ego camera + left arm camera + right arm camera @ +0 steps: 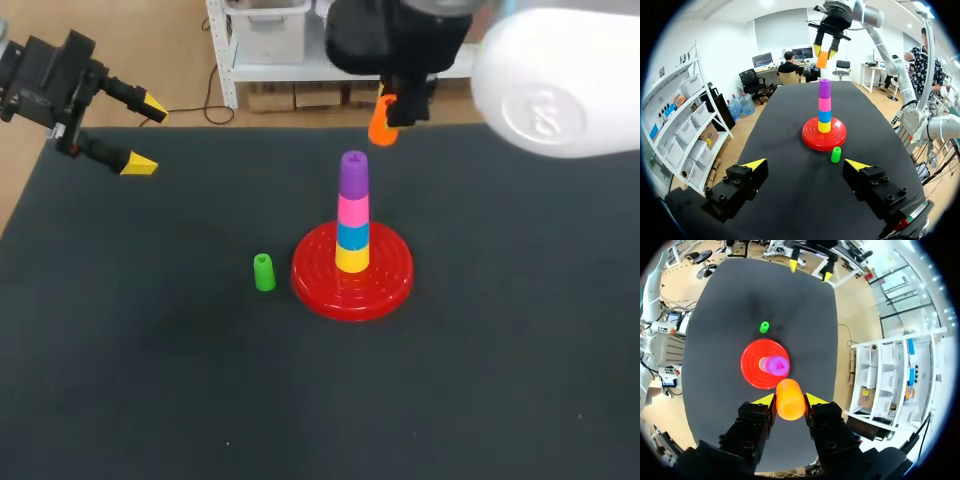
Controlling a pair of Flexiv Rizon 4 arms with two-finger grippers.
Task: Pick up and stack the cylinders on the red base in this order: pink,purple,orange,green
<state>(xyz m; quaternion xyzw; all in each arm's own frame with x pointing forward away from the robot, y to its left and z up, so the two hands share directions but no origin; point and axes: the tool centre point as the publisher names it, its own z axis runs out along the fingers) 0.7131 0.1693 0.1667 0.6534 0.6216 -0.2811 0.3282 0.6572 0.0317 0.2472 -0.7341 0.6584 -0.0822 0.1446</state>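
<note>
Your R gripper (790, 399) pinches the orange cyl. (381, 130) high, just beyond the red base (385, 285). L gripper (148, 135) is wide open, empty, far left; green cyl. (263, 272) just left of base.

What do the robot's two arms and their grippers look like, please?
The right arm is a smooth white rounded shell with an embossed round cap. The left gripper and right gripper are black and blocky with visible screw heads; their jaws end in bright yellow wedge tips.

You get bright, even overhead light, faint shadow around the red base (392, 285) (mid-frame), sheen on the right arm (560, 90), upper right.
</note>
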